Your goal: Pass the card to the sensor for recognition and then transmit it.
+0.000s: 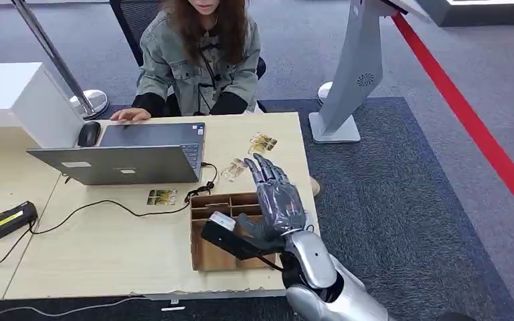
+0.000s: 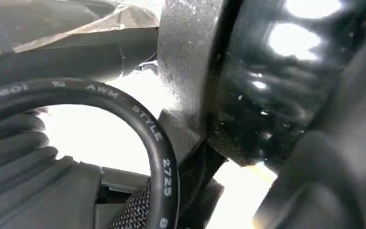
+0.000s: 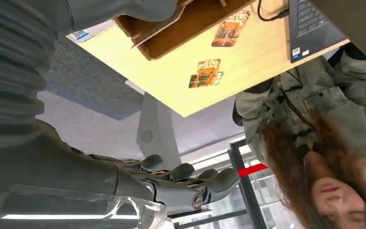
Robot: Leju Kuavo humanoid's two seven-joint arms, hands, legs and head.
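Your right hand [image 1: 278, 197] is up over the box [image 1: 221, 231], fingers [image 1: 262, 168] spread, holding nothing. Cards [image 1: 262, 142] lie on the desk [image 1: 107, 247] just past the fingertips. Lower slowly and pinch one by its edge.

Box [image 1: 222, 249] partly behind right hand [image 1: 278, 200].

Head view looks down on the table [image 1: 107, 247]; right wrist view shares it, inverted.
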